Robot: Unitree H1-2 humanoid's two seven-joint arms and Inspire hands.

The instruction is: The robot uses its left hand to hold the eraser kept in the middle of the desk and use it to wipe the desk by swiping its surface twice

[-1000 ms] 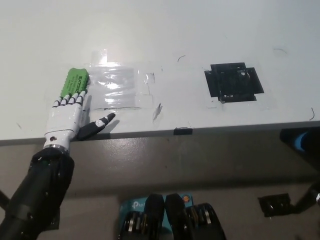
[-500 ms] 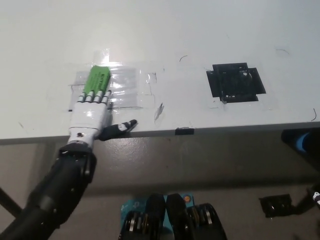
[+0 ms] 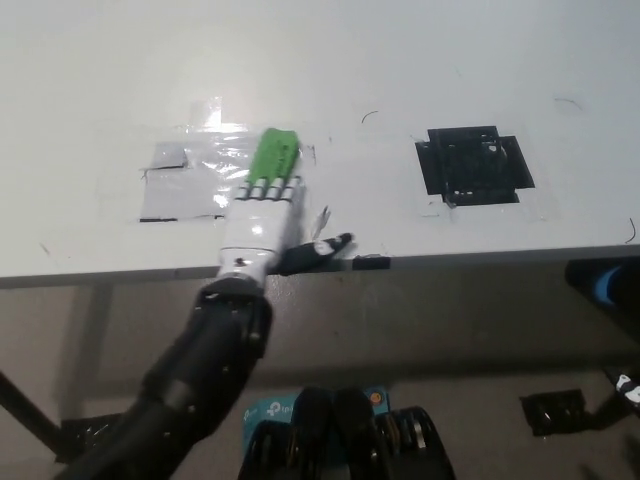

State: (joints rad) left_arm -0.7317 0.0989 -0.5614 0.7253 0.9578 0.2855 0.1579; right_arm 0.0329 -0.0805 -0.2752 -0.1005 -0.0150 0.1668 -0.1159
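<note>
White desk (image 3: pixel 420 60) filling the upper part of the head view, front edge running across just below the middle, grey floor beneath. Near the left centre of the desk, a clear glossy taped patch (image 3: pixel 190 180), shiny with glare, dark lines along its lower border. Further right, well apart from it, a black tape square (image 3: pixel 472 165), roughly cut, with clear tape around it. A few thin dark scribble marks scattered over the white top, and a small black tab (image 3: pixel 371 262) at the front edge.

Green eraser (image 3: pixel 274 154) lying flat at the right end of the glossy patch, between that patch and the black square, closer to the patch. Bright lime green, elongated, rounded at the far end, slanting slightly up and to the right, faint printing on top too small to read. Only its far part visible; the near part covered by fingers.

White left hand (image 3: pixel 258 222) pressed palm-down on the eraser, fingers (image 3: pixel 271 187) together and laid along its top, dark banding across them, thumb (image 3: pixel 322 248) dark, sticking out to the right near the desk edge. Resting open on the eraser from above. Black forearm trailing down to the lower left, off the desk.

Right hand out of sight except for its thumb at the right edge.
</note>
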